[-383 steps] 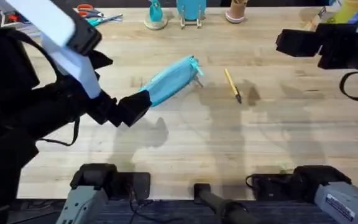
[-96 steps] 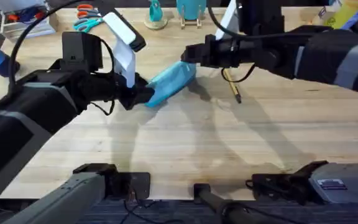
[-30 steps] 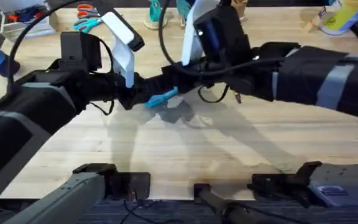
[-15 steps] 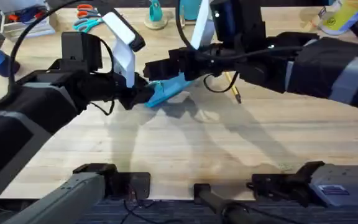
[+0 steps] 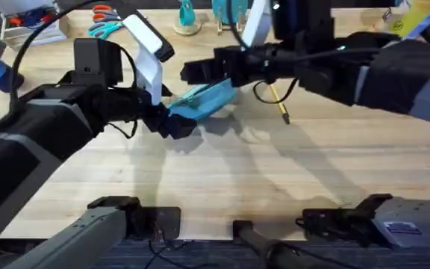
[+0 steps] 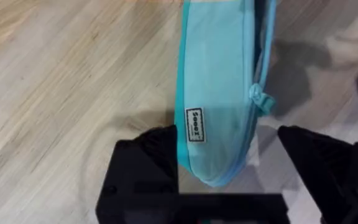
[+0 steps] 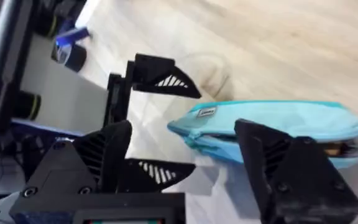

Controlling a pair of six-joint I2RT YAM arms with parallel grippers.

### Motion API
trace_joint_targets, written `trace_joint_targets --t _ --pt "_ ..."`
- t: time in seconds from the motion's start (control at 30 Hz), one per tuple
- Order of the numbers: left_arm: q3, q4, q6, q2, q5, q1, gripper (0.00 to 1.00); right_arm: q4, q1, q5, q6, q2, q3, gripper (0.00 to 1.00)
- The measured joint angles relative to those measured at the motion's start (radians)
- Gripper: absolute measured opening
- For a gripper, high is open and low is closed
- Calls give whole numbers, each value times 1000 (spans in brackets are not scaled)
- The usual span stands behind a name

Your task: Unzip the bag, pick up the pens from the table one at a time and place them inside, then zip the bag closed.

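Left gripper [image 6: 229, 165]: jaws spread wide, straddling the bag's end, no grip | Right gripper [image 7: 194, 171]: jaws parted above the bag's zipper edge, nothing held | Bag [image 5: 204, 99]: light blue, on the table [image 5: 290, 179] between both grippers | Pen [image 5: 278, 101]: yellow, just beside the bag, under the right arm

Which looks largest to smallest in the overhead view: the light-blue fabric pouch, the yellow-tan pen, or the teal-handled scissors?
1. The light-blue fabric pouch is plainly the largest.
2 and 3. The yellow-tan pen and the teal-handled scissors look alike in length. The scissors lie farther from the camera, so I leave these two unranked.
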Motion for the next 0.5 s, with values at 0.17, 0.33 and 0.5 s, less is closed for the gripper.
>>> trace_joint_targets --t 0.17,0.33,0.5 --pt "0 -30 0 -6 0 0 995 -1 -35 0 -29 -20 0 996" --pt "22 -100 0 -91 0 0 995 -50 -47 0 -103 -49 0 997" --pt "58 -144 0 -228 0 0 994 -114 -56 0 -144 -58 0 997"
